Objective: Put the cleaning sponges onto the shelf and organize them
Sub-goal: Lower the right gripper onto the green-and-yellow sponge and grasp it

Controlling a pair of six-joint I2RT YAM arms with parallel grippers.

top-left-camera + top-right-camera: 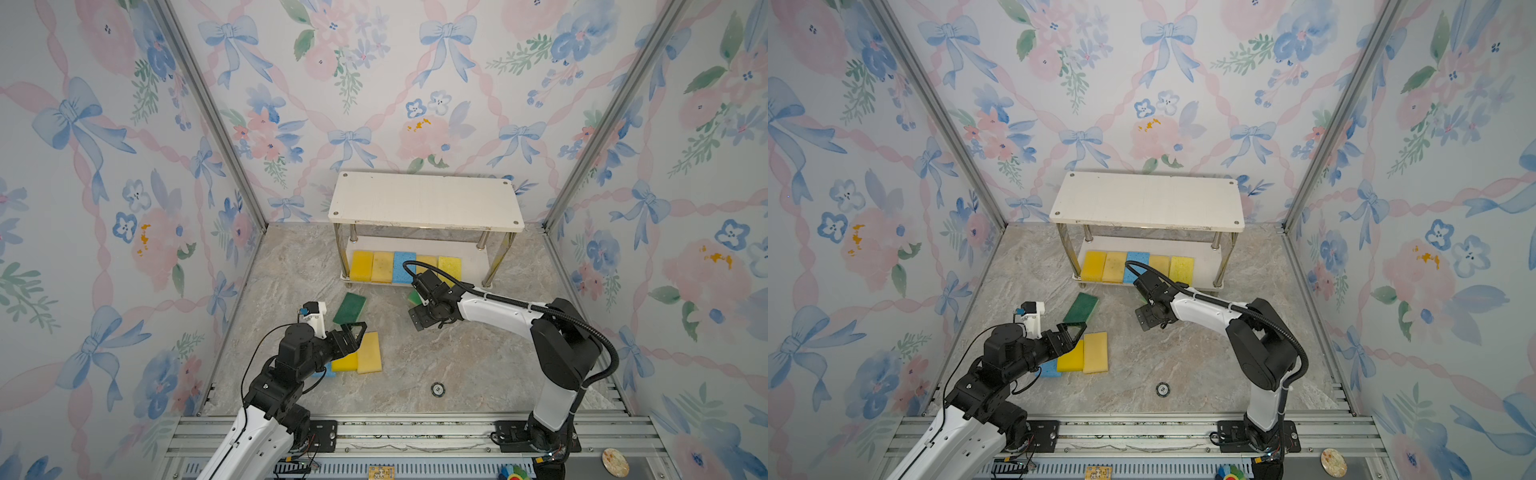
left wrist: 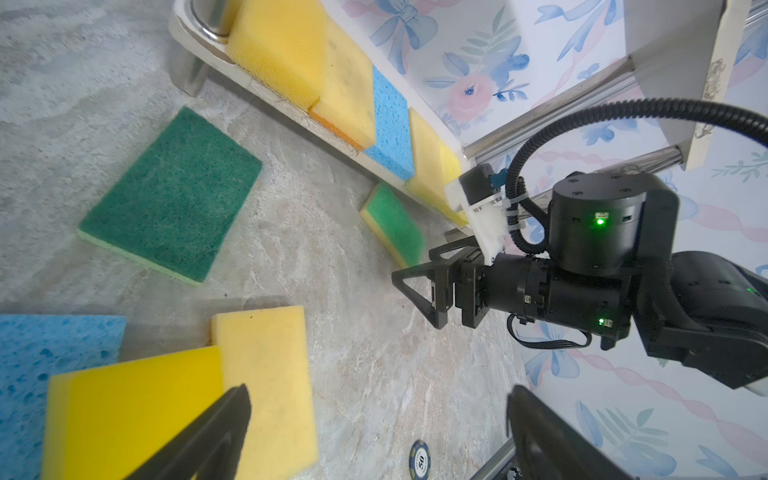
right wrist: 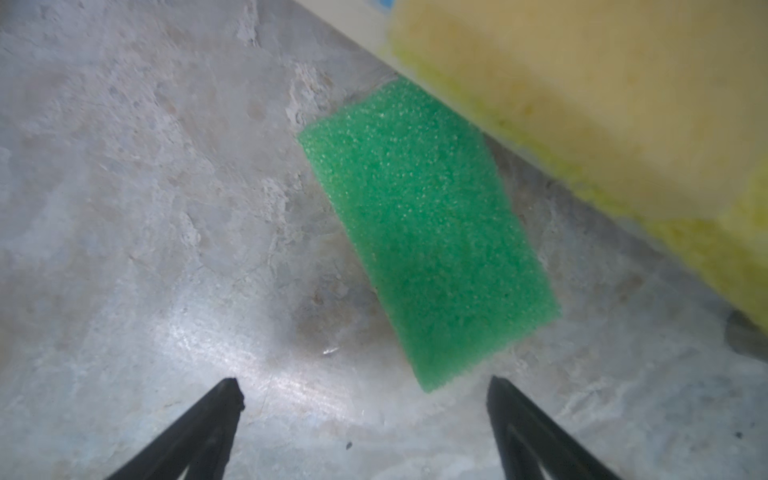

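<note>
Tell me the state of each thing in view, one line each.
shelf: upright, five sponges in a row on its lower board.
dark green scourer: flat on table.
small green sponge: on table beside shelf.
blue sponge, yellow sponge, tan sponge: flat, side by side.
left gripper: open, holds nothing.
right gripper: open, holds nothing.

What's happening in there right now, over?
Left gripper open, above yellow sponge. Right gripper open, facing green sponge by shelf. Five sponges on lower board, five on floor. Nothing blocking.
</note>
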